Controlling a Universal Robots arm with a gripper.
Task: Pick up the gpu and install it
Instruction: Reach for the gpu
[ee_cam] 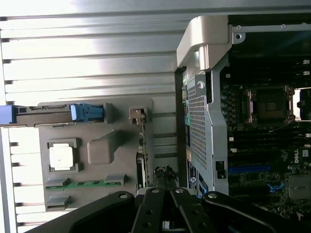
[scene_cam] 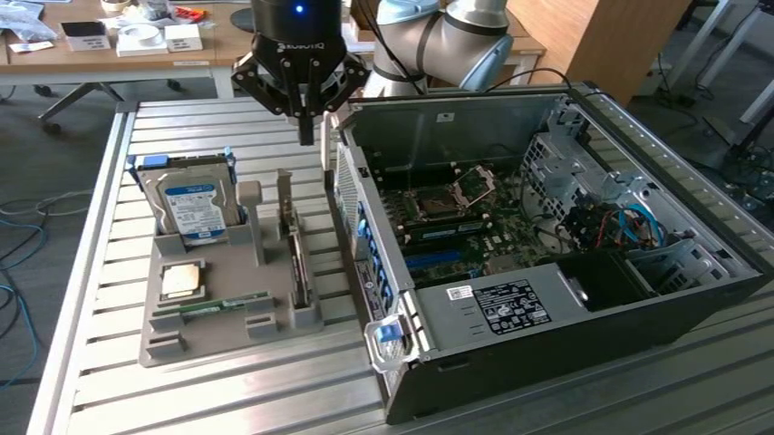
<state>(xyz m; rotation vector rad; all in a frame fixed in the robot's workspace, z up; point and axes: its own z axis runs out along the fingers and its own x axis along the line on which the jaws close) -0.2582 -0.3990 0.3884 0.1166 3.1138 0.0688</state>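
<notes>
Approach to grasp: hand empty, fingers pinched narrow, poised near the gpu, which stands on edge in the grey holder — a sound grip likely needs fingers spread, squared across its thin edge.

Open air lay above the grey plastic parts holder on the slatted metal table. The thin green-and-black gpu card stood on edge in it. A grey plastic post and an upright blue-labelled silver hard drive hemmed it on one side. Just beside it on the other rose the near wall of the open black computer case. The black gripper, fingertips together, hung over that narrow gap. Inside the case, a labelled grey power-supply box and blue cables crowded the board.
</notes>
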